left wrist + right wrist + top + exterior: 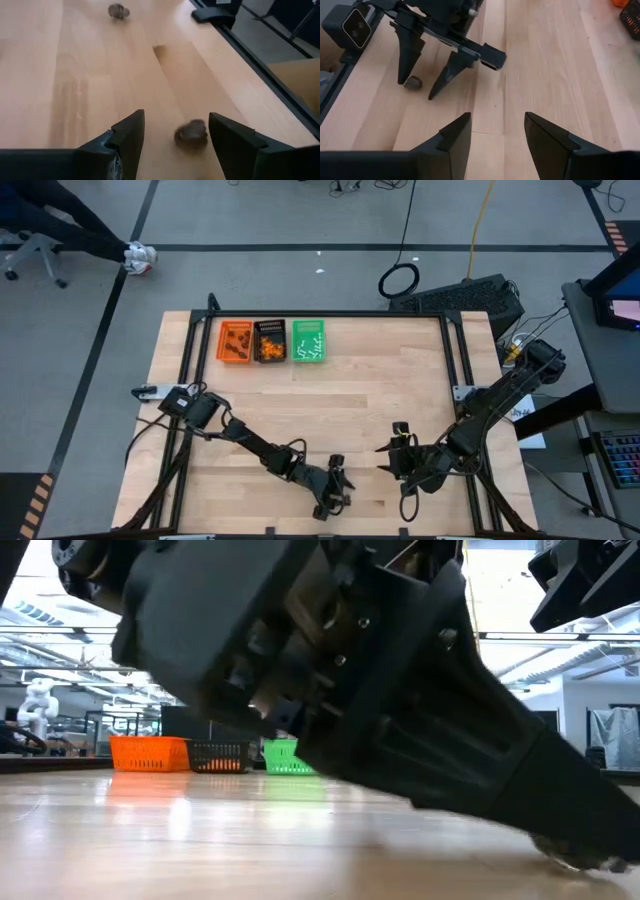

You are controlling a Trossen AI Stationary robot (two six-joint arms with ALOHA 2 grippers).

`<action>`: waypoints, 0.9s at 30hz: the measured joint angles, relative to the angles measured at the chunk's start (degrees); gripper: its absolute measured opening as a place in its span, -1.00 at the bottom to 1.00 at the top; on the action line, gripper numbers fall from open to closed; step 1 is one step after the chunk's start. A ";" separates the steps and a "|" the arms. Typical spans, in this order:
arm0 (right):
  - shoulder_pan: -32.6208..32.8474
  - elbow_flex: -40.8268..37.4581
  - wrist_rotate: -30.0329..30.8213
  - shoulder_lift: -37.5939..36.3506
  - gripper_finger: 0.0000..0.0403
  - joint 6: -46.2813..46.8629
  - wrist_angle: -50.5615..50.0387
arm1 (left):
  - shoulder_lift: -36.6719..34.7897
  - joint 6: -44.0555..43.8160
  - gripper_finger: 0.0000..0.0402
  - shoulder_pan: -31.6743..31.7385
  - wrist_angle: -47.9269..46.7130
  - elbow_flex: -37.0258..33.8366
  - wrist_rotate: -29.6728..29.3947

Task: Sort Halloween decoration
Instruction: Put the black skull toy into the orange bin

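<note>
Left wrist view: the left gripper (pixel 175 137) straddles a small dark brown blob (pixel 191 135), fingers apart, likely readying a pick. The right gripper (pixel 495 131) waits nearby, open and empty.

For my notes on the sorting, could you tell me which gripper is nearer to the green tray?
Neither clearly. The left gripper and the right gripper both sit at the table's near edge, far from the green tray, the right perhaps slightly closer.

Robotics lab; white humanoid robot (pixel 38 705) beyond table (pixel 200 830)
</note>
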 joint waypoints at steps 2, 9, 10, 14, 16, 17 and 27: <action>0.00 0.00 0.00 0.00 -0.16 0.07 0.02 | 0.18 0.80 0.09 0.32 0.51 0.02 0.27; 0.00 0.00 0.00 0.00 -0.16 0.10 0.02 | 2.01 1.14 0.08 0.93 1.40 0.09 1.52; 0.00 0.00 -0.01 0.00 -0.16 0.11 0.04 | 2.34 1.34 0.07 0.93 2.02 0.09 1.52; 0.00 0.00 0.00 0.00 -0.16 0.11 0.04 | 3.16 2.41 -0.09 0.96 3.25 0.13 1.50; 0.00 0.00 -0.01 0.00 -0.16 0.11 0.04 | 3.19 2.51 -0.22 1.00 3.20 0.13 1.48; 0.00 0.00 0.00 0.00 -0.16 0.11 0.02 | 3.19 2.53 -0.30 1.01 3.17 0.13 1.48; 0.00 0.00 -0.02 0.00 -0.16 0.55 0.04 | 2.93 2.71 -0.68 1.47 1.36 0.15 2.02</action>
